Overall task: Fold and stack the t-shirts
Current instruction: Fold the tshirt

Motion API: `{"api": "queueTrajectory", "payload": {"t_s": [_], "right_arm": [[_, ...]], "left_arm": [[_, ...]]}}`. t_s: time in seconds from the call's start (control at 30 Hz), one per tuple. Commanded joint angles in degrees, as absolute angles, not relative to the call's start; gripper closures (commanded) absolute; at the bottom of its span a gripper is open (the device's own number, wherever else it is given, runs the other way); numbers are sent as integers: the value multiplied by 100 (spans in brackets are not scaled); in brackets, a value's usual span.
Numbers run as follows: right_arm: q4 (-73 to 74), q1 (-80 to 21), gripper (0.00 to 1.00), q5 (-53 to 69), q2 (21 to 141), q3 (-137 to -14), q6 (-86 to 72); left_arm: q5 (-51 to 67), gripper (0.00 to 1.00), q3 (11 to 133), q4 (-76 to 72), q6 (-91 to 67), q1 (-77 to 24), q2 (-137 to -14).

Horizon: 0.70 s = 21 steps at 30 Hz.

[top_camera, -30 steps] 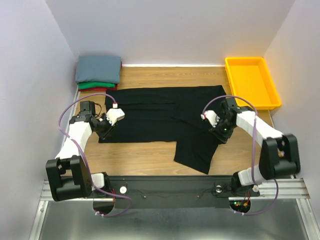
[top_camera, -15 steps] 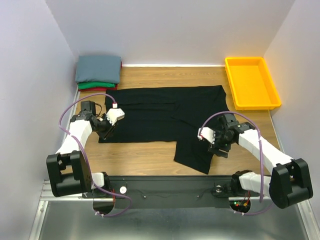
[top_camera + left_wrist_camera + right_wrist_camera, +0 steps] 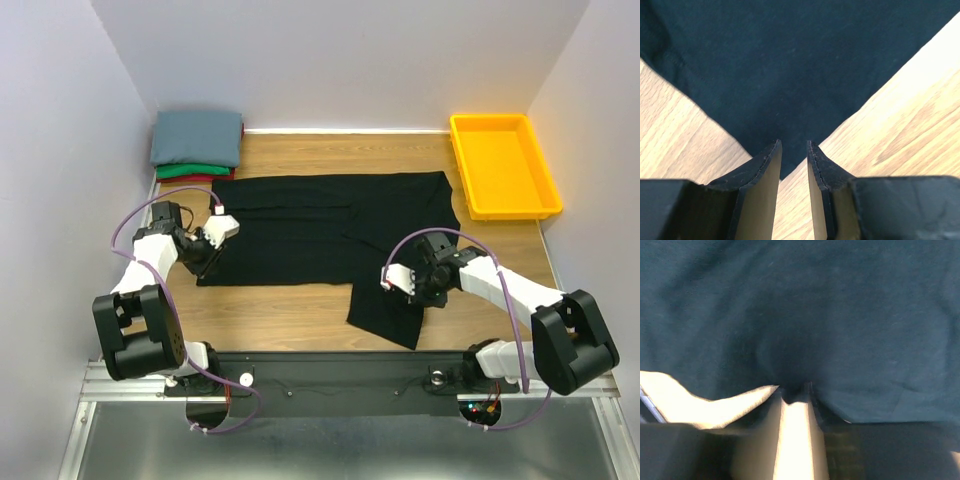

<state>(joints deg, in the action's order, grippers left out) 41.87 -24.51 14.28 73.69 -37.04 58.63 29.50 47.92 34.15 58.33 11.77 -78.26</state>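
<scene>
A: The black t-shirt [image 3: 320,225] lies spread on the table [image 3: 300,150]. The left gripper [image 3: 794,150] has its jaws narrowly apart over 1 corner.
B: The right gripper [image 3: 794,389] looks pinched on a pucker, though it's blurry. A shallow pinch could slip mid-fold.

Yellow bin [image 3: 503,163] — far right corner of wooden table [image 3: 290,300].

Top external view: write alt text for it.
A black t-shirt lies spread on a table, the left claw at its near-left corner, the right claw on its near flap. Folded tees sit far-left, a yellow bin far-right.
</scene>
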Motion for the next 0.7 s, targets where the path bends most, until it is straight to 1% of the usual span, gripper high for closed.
{"api": "queueTrajectory", "payload": {"t_s": [0.0, 0.07, 0.23, 0.47, 0.67], "right_arm": [[3999, -2522, 88, 1424, 7480, -3753, 5687], [4086, -2522, 100, 1371, 7401, -3770, 5616], [4306, -2522, 99, 1380, 7181, -3770, 5450], [4474, -2522, 99, 1398, 7163, -3849, 5247], [4597, -2522, 99, 1450, 7049, -3937, 5159]], "left_arm": [[2717, 61, 4808, 3498, 6318, 1257, -7691], [2541, 61, 4641, 3446, 6625, 1266, -7638], [2408, 61, 4395, 3393, 7338, 1257, -7646], [1811, 62, 3947, 3191, 8612, 1248, -7708], [1565, 63, 3815, 3155, 8903, 1257, -7963]]}}
